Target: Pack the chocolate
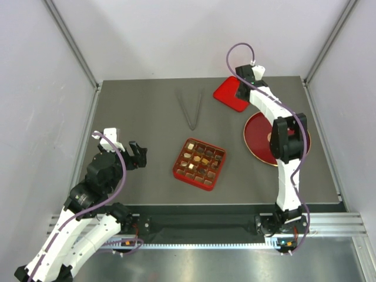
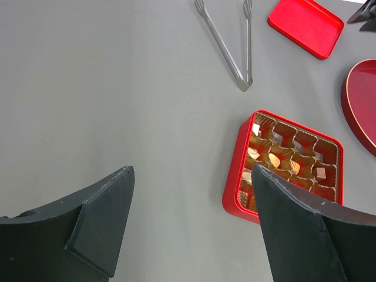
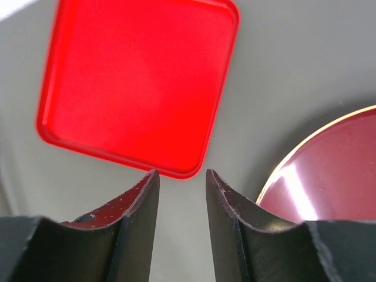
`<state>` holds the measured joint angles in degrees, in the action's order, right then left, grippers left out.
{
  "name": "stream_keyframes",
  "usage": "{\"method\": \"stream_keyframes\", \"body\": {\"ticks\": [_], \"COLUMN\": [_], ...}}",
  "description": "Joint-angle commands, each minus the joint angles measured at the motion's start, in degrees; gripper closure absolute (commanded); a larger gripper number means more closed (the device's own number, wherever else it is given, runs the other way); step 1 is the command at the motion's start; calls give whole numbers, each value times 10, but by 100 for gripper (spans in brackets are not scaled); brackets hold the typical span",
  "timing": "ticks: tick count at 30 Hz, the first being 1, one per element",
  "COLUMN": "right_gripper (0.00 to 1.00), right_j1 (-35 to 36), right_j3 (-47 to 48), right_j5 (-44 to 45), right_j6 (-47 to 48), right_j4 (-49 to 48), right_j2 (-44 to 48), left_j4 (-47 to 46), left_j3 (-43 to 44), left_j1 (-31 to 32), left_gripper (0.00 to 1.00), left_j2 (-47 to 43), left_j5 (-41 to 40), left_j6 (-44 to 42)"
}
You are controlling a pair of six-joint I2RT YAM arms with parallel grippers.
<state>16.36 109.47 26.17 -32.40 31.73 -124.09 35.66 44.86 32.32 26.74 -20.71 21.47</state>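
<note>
Now the grey table [image 1: 147,117] is bearing a round dark-red plate [image 1: 257,140], a red gridded square tray [image 1: 178,169], a flat red square lid [image 1: 225,94] and metal tongs [image 1: 191,108]. Brown, tan and cream chocolate pieces [image 1: 197,160] are sitting in tray cells. The left gripper [image 2: 191,170] is gaping wide; the right gripper [image 3: 181,171], fingers slightly parted, is hovering at the lid's edge.

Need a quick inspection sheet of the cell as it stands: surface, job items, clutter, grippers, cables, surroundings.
Surface: dark grey table, no spills seen.
Job's things: chocolate pieces sit in cells of the red tray at centre, some cells look empty; red lid lies flat at far right, off the tray.
Clutter: tongs beyond the tray; dark red plate at right, partly under the right arm.
Grippers: left gripper wide open, holding nothing, left of the tray; right gripper narrowly open at the lid's edge, contact unclear.
Cables: purple cable loops on each arm, no snag seen.
Surroundings: pale walls, metal frame posts.
</note>
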Motion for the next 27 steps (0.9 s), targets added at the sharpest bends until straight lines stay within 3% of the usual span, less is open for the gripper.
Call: {"method": "stream_keyframes", "body": {"ticks": [1,24,27], "right_gripper": [62,61,67], "right_j1": [-15,-39,-38], "right_j3": [10,57,71], "right_j5": [-24,-49,-42], "right_j6": [-25,-48,-41], "right_j4": [8,5,17], "right_j2": [-23,-125,-139], "left_j4": [-16,-13,-15], "left_j3": [-1,-1,-1], "left_j1": [1,1,1], "left_gripper": [15,15,15], "left_j2": [-6,7,9], "left_j5": [-11,-22,-25], "left_j6": [-6,-3,-2]}}
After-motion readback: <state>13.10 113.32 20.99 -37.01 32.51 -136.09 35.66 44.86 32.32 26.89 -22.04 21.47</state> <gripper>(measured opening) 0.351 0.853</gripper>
